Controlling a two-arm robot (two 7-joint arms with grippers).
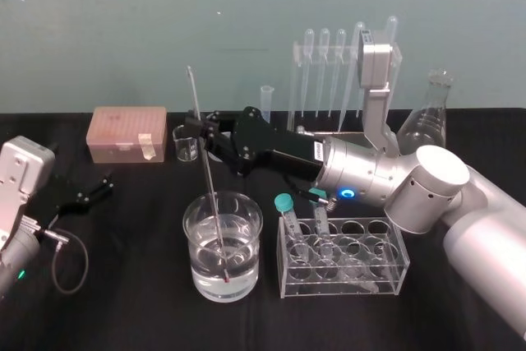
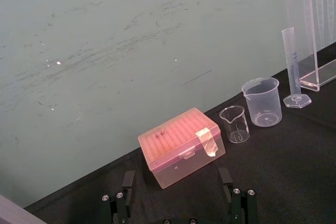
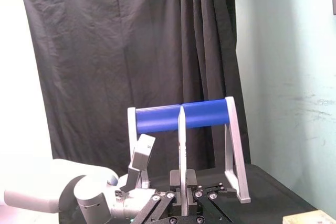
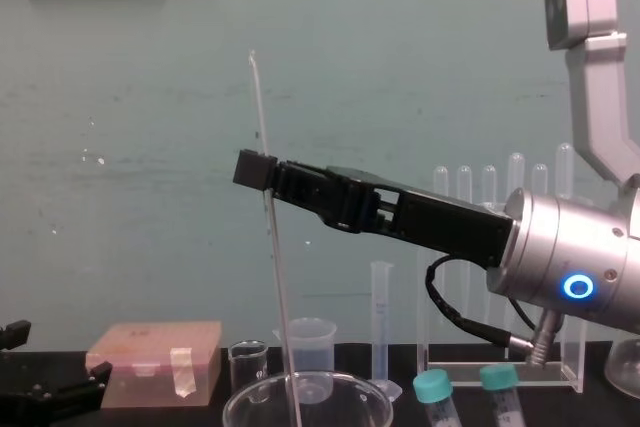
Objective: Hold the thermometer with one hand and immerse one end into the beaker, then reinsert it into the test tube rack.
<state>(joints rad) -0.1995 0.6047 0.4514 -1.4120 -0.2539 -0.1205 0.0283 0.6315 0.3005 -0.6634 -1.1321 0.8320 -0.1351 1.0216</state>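
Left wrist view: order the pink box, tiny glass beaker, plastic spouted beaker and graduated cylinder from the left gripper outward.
1. Pink lidded plastic box, just ahead of the open left gripper.
2. Tiny clear glass beaker, right of the box.
3. Translucent plastic spouted beaker, beside it.
4. Slim clear graduated cylinder, farthest.

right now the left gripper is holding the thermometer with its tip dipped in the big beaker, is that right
Not quite: the right gripper is the one holding the thermometer, with its tip dipped in the big beaker. The head view shows this. The left gripper sits open and idle at the table's left side.
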